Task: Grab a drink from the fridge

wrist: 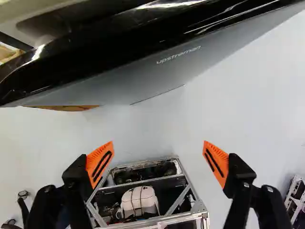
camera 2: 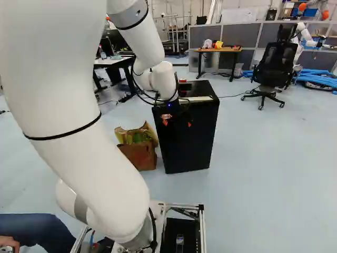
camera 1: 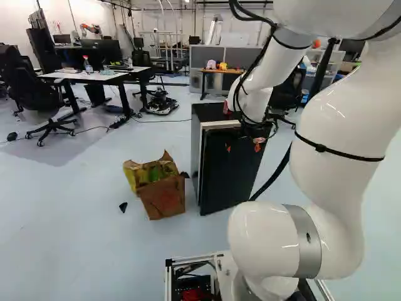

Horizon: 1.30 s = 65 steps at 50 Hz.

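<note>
Near the upper front of the black fridge [camera 2: 190, 139], jaws being held wide apart and empty, a paper bag [camera 1: 164, 197] being seen left of the fridge, the drink being hidden.

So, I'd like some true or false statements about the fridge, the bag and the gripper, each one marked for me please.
1. The gripper is open. True.
2. The fridge is white all over. False: its front is black.
3. The paper bag lies on top of the fridge. False: it stands on the floor beside the fridge.
4. A small red item is on top of the fridge. True.
5. The gripper is holding a drink. False: nothing is between its fingers.
6. In the right base view, a black office chair stands to the right of the fridge. True.
</note>
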Available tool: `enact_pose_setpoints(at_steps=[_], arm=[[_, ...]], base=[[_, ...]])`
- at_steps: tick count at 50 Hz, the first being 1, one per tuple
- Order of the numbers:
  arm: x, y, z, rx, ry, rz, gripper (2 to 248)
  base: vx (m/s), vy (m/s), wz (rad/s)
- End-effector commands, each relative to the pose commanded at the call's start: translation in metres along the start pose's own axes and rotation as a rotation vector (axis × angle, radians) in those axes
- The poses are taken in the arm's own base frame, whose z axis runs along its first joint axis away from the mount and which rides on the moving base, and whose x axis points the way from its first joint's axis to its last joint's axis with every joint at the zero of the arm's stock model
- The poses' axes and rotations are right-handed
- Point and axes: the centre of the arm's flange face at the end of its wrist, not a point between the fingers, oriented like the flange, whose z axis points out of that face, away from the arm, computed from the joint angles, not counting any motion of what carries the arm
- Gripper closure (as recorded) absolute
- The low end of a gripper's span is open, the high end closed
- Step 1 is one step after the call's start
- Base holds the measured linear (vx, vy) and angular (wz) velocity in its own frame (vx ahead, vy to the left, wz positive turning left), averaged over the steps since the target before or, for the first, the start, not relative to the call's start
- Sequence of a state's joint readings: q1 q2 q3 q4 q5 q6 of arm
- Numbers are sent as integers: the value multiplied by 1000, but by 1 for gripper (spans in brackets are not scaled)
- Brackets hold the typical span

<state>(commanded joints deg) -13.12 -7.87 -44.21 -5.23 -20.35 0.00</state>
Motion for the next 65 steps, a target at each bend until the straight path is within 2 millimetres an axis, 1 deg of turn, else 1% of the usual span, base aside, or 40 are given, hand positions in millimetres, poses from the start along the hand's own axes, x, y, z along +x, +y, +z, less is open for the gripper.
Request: enact_pose_setpoints(at_steps=[7, 19, 41, 54, 65], arm=[[7, -6, 3, 4, 16, -13, 3], [21, -15, 21, 12, 22, -33, 3], [40, -27, 24, 20, 89, -56, 3], [50, -29, 26, 22, 121, -60, 3], [54, -30, 27, 23, 132, -61, 3]], base=[[0, 0, 0], [0, 0, 0], [0, 0, 0], [0, 0, 0], [0, 0, 0]])
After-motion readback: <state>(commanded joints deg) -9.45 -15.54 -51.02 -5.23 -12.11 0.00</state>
